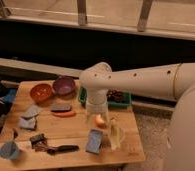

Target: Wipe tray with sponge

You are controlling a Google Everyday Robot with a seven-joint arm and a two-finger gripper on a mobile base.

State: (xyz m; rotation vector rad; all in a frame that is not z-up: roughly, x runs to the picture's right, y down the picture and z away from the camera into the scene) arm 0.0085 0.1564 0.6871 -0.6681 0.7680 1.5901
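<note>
Near the front edge of the table (71, 133), the sponge (94, 141) lies flat on the wood, ungripped and well apart from the tray (125, 103). The tray sits at the back right with dark bits in it, probably the mess to wipe. Between them hangs the gripper (97, 115), pointing down, jaws spread wide and empty, seemingly lining up to drop onto the sponge. An orange round fruit (100, 120) sits right by its tips, and a pale yellow jug (114, 134) stands just beside the sponge; both crowd the approach. Farther left are a purple bowl (64, 85), an orange bowl (41, 92), a dark block (61, 107) and 2 grey-blue cloths (30, 111).
</note>
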